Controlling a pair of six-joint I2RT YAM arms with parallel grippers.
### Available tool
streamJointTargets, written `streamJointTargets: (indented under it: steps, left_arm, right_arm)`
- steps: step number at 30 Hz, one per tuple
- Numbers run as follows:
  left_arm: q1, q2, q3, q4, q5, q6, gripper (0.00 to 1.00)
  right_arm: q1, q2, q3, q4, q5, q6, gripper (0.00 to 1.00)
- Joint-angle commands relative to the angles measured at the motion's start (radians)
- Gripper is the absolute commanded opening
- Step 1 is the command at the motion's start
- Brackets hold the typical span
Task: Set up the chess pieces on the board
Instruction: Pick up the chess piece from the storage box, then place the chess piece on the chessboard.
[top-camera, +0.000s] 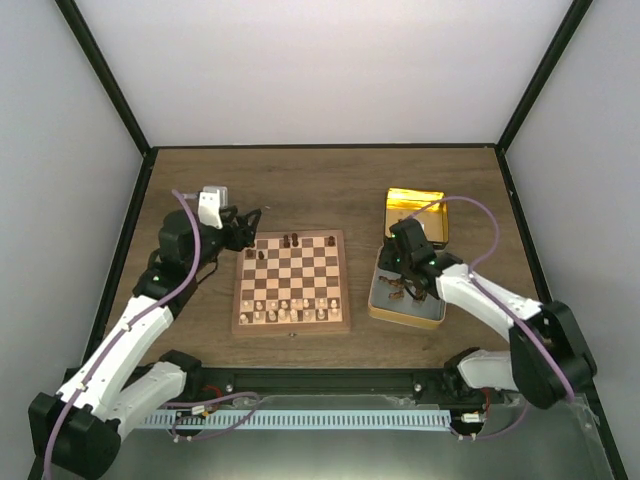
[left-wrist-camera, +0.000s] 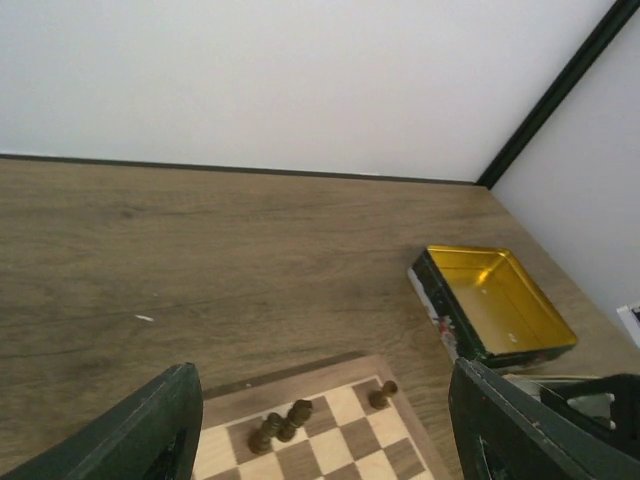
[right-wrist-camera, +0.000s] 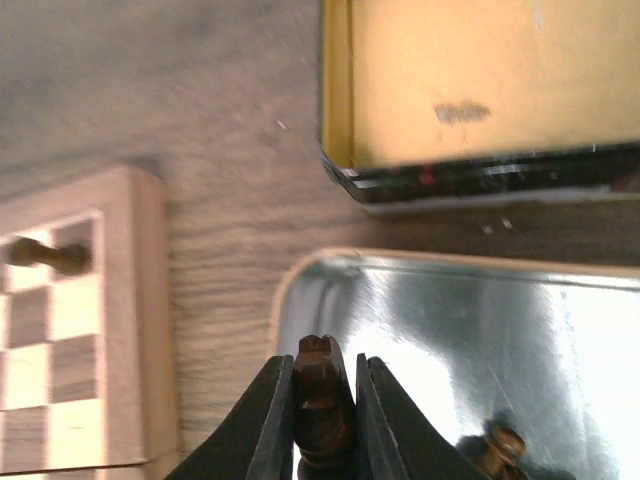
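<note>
Nearest stuff first: the right gripper (right-wrist-camera: 320, 370) is above the silver tin (right-wrist-camera: 450, 320) to the right of the board (top-camera: 292, 325), its fingers clamped tight on one dark chess piece (right-wrist-camera: 318, 400); a second dark piece (right-wrist-camera: 500, 443) lies in the tin just right of it, and I can't make out how many more are in there.

On the board, the pale chessmen (top-camera: 285, 310) fill the near rows, too small to count reliably; on the far rows the left wrist view shows three dark pieces (left-wrist-camera: 295, 418), two close together and one off to the right.

The left gripper (top-camera: 247, 228) hangs by the board's far left corner, fingers spread wide and holding nothing.

Furthest back on the table (top-camera: 320, 180) sits one gold tin (right-wrist-camera: 480, 80), just beyond the silver one; there's a dark smudge inside it and some red and green print on its side, both too blurry to read.
</note>
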Motion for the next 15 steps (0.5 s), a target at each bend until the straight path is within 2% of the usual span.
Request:
streamJointTargets:
  steps: [1,5,9,12,15]
  left_arm:
    - [0.004,0.021,-0.024,0.086,0.118,-0.089,0.7]
    - [0.004,0.053,-0.024,0.128,0.205,-0.145,0.7]
    - [0.004,0.104,-0.01,0.189,0.318,-0.231,0.7]
    - [0.003,0.128,-0.016,0.27,0.403,-0.303,0.7]
    - [0.004,0.137,-0.031,0.307,0.416,-0.341,0.7]
  right_arm:
    - [-0.009,-0.099,-0.049,0.152,-0.014,0.011,0.16]
    - [-0.009,-0.165,-0.072,0.234,-0.131,-0.039,0.16]
    - [-0.009,-0.189,-0.074,0.376,-0.386,-0.095,0.17]
    - [-0.009,-0.154,-0.069,0.539,-0.556,-0.09,0.17]
    - [-0.006,-0.08,-0.036,0.658,-0.671,-0.074,0.17]
